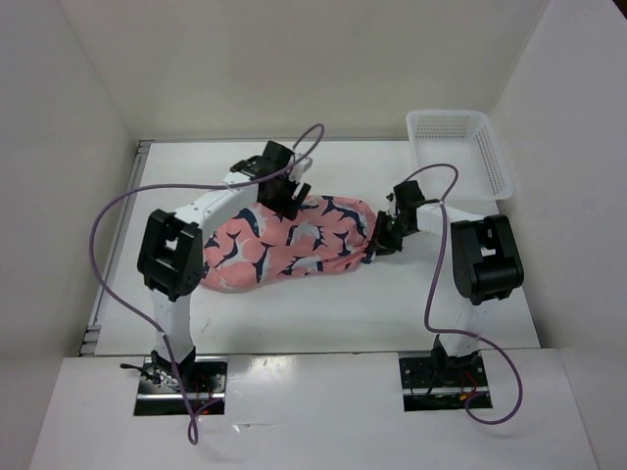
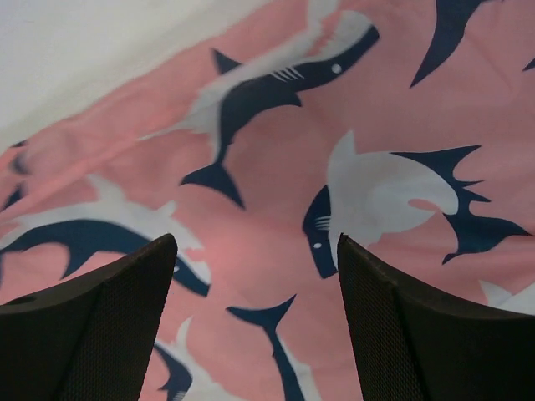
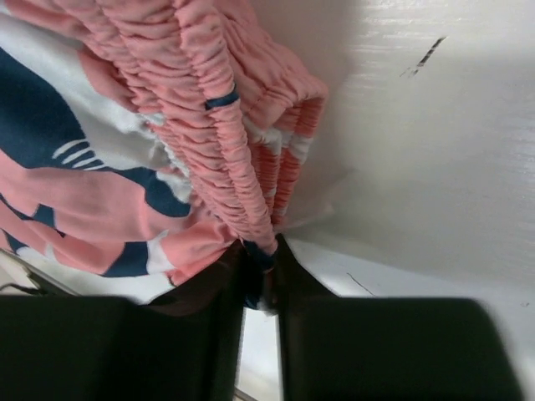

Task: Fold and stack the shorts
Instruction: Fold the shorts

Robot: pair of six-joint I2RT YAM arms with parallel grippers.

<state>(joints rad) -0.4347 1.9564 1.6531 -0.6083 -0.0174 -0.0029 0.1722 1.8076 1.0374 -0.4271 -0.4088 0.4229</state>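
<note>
The shorts [image 1: 294, 245] are salmon-pink with navy and white shark shapes and lie spread across the middle of the table. My left gripper [image 1: 290, 202] hovers over their far edge near the middle. In the left wrist view its black fingers [image 2: 109, 317] stand wide apart above the printed fabric [image 2: 276, 167], with nothing between them. My right gripper [image 1: 376, 243] is at the right end of the shorts. The right wrist view shows it [image 3: 261, 259] shut on the gathered elastic waistband [image 3: 226, 142], with the cloth pinched between the two fingers.
A white mesh basket [image 1: 495, 157] stands at the back right corner of the table. White walls close in the table on the left, back and right. Purple cables loop over both arms.
</note>
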